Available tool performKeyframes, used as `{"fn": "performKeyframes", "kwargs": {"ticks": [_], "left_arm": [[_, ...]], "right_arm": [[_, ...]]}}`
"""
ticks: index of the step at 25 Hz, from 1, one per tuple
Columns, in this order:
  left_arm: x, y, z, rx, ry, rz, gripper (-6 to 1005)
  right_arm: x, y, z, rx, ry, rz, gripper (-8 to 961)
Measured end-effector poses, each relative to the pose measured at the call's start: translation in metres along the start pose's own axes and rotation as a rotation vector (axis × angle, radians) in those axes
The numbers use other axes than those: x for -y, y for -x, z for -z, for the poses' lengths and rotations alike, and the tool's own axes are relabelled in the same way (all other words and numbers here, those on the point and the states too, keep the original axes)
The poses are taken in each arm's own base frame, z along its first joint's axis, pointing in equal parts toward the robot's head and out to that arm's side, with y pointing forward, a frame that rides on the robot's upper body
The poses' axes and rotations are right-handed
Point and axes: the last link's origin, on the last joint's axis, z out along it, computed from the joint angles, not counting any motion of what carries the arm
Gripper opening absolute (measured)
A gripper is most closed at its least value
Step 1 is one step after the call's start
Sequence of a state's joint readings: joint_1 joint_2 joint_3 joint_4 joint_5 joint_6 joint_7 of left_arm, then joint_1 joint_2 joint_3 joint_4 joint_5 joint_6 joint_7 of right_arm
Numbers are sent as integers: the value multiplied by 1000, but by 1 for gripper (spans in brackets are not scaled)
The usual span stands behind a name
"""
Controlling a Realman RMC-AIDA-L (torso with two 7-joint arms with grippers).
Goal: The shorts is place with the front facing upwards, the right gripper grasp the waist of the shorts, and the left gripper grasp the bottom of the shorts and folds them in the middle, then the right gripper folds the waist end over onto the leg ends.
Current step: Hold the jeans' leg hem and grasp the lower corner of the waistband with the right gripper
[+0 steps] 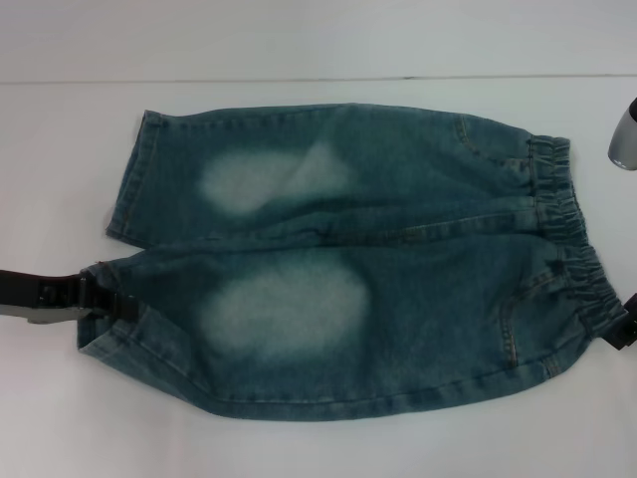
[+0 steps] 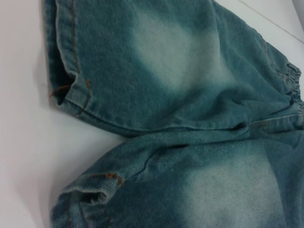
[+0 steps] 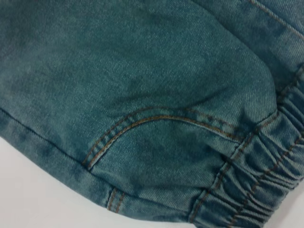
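**Shorts flat on counter, both pincers at the near edge**

Nearest the right wrist camera: denim, with curved pocket stitching [image 3: 156,118] in tan and, just beside it, the crinkled waist of the shorts [image 3: 256,180].

Handling, as judged:
- Light, soft and limp; would sag between two holds, not stay stiff.
- Denim weave not slippery; nothing fragile.
- Waistband thick and gathered, so a good bite for a pincer, though stretchy under pull.
- Leg hems flat and doubled, firmest spot at that end; best taken at the near corner rather than mid-panel.

Position:
- Noted the shorts [image 1: 398,249] spread flat on the white counter [image 1: 299,448], waist at the robot's right, leg ends [image 1: 124,189] at its left, not yet folded.
- Left pincer [image 1: 107,299] a little above the counter, closed on the near leg's hem.
- Right pincer [image 1: 619,331] at the near end of the waistband, mostly out of view; grip could not be told.

Looks:
- Blue-green denim, two pale faded patches [image 1: 284,314], one per leg.
- Tan double stitching along the hems [image 2: 71,99].
- Slight crease between the legs.
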State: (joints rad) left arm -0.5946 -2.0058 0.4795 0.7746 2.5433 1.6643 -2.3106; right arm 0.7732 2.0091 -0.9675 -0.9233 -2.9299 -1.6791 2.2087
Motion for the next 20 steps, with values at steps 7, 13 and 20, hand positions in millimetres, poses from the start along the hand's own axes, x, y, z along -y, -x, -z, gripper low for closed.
{"fn": "performKeyframes", "kwargs": {"ticks": [7,13,20], "left_arm": [[0,0,0,-1,0,1,42],[-1,-1,-1,1,1,-3,42],[-1,-2,-1,0,2,-5,42]], "right_arm": [[0,0,-6,-18,-3,-8,590],[1,3,-6,-15,-13,-6,589],[1,5,-5,-12,-16,-1,588]]}}
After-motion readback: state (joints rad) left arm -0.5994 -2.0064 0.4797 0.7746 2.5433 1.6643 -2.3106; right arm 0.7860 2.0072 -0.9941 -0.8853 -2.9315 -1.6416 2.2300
